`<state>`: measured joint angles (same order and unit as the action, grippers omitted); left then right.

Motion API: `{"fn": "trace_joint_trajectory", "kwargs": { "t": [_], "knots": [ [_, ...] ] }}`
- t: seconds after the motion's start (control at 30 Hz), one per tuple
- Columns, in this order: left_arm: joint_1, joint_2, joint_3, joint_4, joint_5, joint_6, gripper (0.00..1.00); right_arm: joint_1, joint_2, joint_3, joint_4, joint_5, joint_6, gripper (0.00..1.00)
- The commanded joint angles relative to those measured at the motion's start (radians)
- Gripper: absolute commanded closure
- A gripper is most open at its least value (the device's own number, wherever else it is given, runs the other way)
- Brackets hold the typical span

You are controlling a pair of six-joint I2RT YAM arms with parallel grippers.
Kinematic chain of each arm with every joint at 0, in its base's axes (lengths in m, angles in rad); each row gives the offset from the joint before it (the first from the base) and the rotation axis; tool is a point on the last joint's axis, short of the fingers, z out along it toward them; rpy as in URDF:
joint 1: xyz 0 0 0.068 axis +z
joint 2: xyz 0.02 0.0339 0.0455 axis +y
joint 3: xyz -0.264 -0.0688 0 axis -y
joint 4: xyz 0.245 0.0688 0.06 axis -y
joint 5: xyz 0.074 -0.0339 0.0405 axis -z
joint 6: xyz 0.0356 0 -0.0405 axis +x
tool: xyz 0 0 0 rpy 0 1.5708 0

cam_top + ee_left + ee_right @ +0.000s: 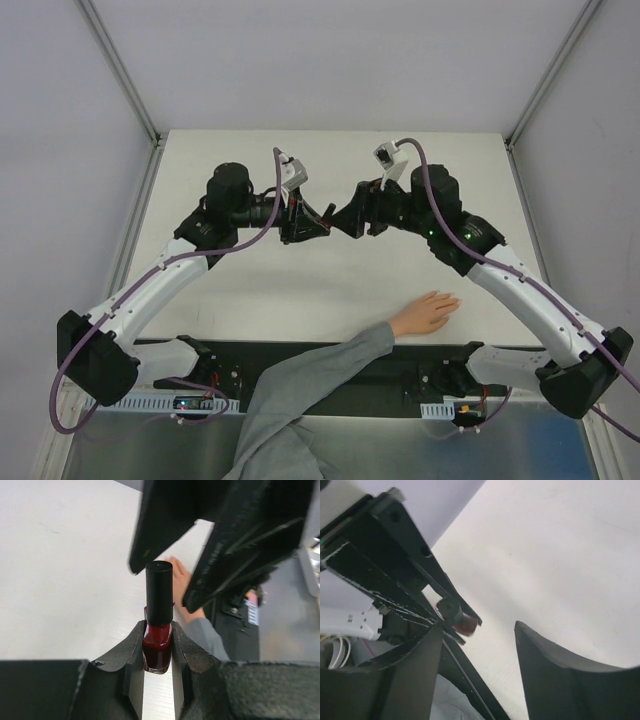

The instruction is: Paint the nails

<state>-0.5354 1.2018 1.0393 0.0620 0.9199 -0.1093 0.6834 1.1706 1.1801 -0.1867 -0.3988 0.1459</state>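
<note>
While the left gripper (318,222) is pinching the bottle (158,647), cap (159,592) pointing to 1 o'clock beside the spread right gripper (342,222), the hand (428,313) is lying at 5 o'clock.

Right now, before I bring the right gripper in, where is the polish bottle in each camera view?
Left wrist: polish bottle low centre, upright, clamped by the left gripper.
Right wrist: bottle left of centre, small, in the same clamp.
Top external: bottle too small to make out; look mid-picture at the left gripper's tips.
Shared landmark: the left gripper's black fingers.
</note>
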Motion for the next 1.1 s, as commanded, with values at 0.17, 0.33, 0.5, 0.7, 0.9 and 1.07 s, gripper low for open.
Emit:
{"fn": "trace_joint_trajectory", "kwargs": {
  "t": [0.17, 0.33, 0.5, 0.7, 0.9, 1.07],
  "knots": [
    [0.000, -0.074, -0.018, 0.033, -0.348, 0.049, 1.00, 0.191, 0.081, 0.278, -0.335, 0.716, 0.201, 0.31],
    [-0.003, -0.084, -0.025, 0.033, -0.385, 0.049, 1.00, 0.229, 0.173, 0.383, -0.382, 0.833, 0.264, 0.42],
    [-0.006, -0.076, -0.024, 0.033, -0.386, 0.048, 1.00, 0.260, 0.259, 0.478, -0.376, 0.833, 0.238, 0.43],
    [-0.008, -0.067, -0.024, 0.033, -0.391, 0.045, 1.00, 0.275, 0.274, 0.469, -0.341, 0.831, 0.225, 0.42],
    [-0.008, -0.056, -0.019, 0.029, -0.386, 0.037, 1.00, 0.283, 0.274, 0.458, -0.315, 0.828, 0.212, 0.40],
    [-0.008, -0.045, -0.015, 0.029, -0.363, 0.031, 1.00, 0.283, 0.316, 0.496, -0.300, 0.802, 0.215, 0.43]
  ]
}}
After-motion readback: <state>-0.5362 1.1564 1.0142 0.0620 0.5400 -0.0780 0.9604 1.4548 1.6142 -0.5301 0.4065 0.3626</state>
